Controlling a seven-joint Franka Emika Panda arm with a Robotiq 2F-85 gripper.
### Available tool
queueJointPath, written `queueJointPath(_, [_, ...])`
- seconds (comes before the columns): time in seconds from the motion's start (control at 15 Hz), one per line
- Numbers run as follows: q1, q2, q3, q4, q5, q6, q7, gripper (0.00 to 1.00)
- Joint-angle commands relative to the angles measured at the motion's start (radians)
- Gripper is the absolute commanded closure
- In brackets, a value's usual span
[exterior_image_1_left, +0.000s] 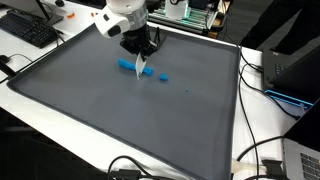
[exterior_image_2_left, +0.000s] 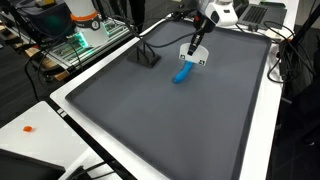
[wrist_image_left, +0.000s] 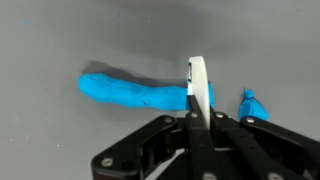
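Note:
My gripper (wrist_image_left: 197, 125) is shut on a thin white blade (wrist_image_left: 198, 82), held upright with its edge down on a blue clay roll (wrist_image_left: 130, 92). The blade meets the roll near its right end. A small blue clay piece (wrist_image_left: 249, 103) lies apart, just right of the blade. In both exterior views the gripper (exterior_image_1_left: 140, 52) (exterior_image_2_left: 196, 44) hangs over the grey mat with the blade (exterior_image_1_left: 140, 67) (exterior_image_2_left: 192, 53) touching the roll (exterior_image_1_left: 127, 65) (exterior_image_2_left: 182, 73). Another small blue piece (exterior_image_1_left: 163, 75) lies further along the mat.
The grey mat (exterior_image_1_left: 120, 120) (exterior_image_2_left: 170, 120) sits on a white table. A keyboard (exterior_image_1_left: 28, 30) lies beyond one corner, cables (exterior_image_1_left: 262, 90) and a laptop (exterior_image_1_left: 290, 65) along one side. A black stand (exterior_image_2_left: 146, 55) rests on the mat near a green-lit rack (exterior_image_2_left: 70, 45).

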Motion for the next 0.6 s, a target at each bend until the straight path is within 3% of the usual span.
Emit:
queueJointPath(0.0, [-0.006,0.007,0.001,-0.022,-0.011,0.032,-0.010,0.99])
queueJointPath(0.53, [-0.010,0.021,0.003,-0.054,0.004,0.071,-0.002,0.99])
